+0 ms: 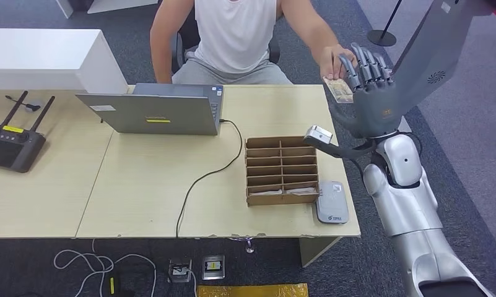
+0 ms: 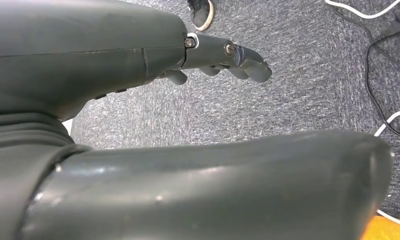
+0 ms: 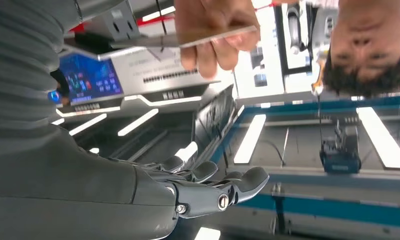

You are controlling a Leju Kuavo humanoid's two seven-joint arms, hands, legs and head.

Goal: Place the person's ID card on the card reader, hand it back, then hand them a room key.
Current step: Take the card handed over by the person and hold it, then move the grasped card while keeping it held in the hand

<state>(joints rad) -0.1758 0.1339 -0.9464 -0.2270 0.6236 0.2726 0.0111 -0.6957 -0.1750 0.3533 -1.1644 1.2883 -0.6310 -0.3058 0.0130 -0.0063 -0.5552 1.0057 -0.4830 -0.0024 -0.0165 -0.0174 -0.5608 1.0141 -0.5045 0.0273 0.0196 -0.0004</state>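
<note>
Right robot hand [image 1: 368, 93] raised past the worktop's [image 1: 146, 185] far right corner, fingers spread, grasping nothing. ID card [image 1: 339, 91] pinched in the person's hand [image 1: 333, 62], right up against those fingers; can't tell if touching. Left robot hand [image 2: 222, 57] hanging over carpet, fingers loosely extended, nothing in it. Card reader [image 1: 332, 202] near the front edge, just beside the tray [image 1: 282, 171].

A reception-style office desk. A laptop [image 1: 155, 113], card reader [image 1: 332, 202] and compartmented card box [image 1: 282, 170] sit on the wooden table [image 1: 140, 192]. Grey carpet [image 1: 456, 111] covers the floor.
</note>
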